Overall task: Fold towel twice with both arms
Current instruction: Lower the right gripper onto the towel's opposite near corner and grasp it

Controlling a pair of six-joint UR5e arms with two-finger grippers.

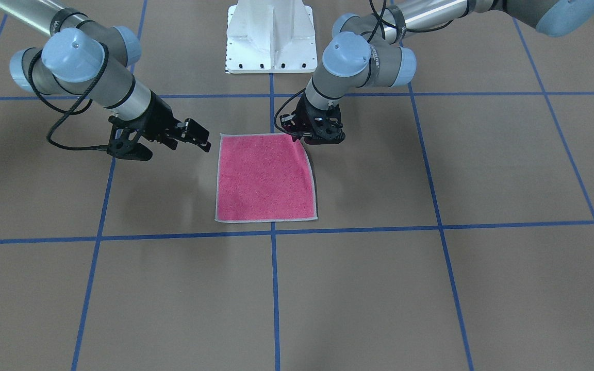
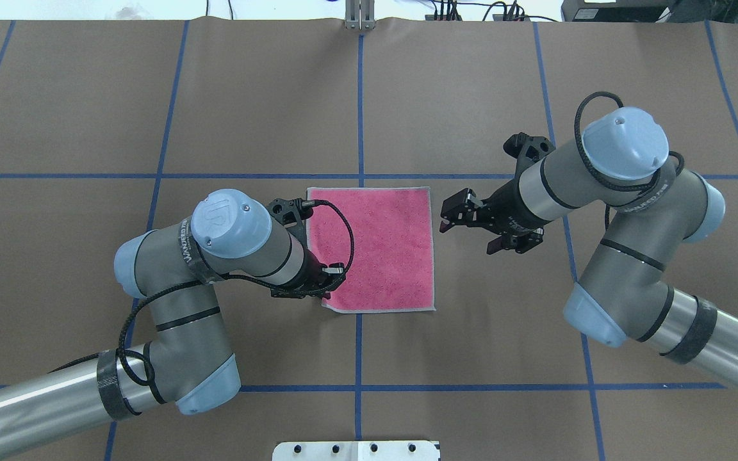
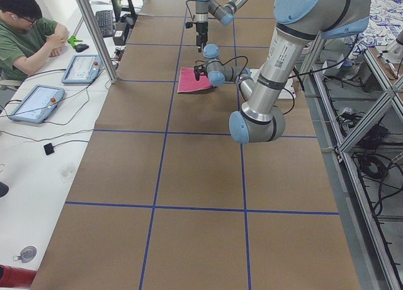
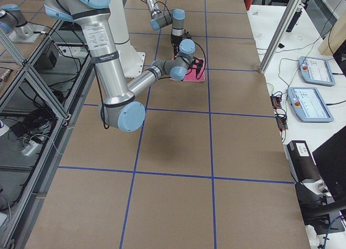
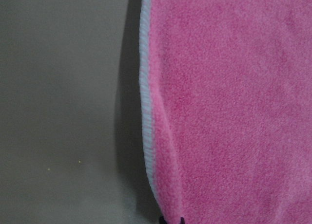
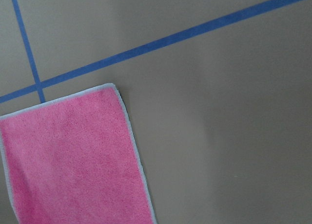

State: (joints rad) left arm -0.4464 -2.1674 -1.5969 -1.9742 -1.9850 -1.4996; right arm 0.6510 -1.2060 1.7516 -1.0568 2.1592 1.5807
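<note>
**A skewed fold is risked if the towel (image 2: 382,250) is lifted by one corner alone.**

At its near left corner the left gripper (image 2: 327,291) appears closed to a narrow pinch on the stitched edge, which is raised slightly off the table (image 2: 471,96). The rest is laid flat, pink face up, near the table's middle. Farther out, just beside the right edge, the right gripper (image 2: 444,216) is held wide open, empty and clear of the cloth.
</note>
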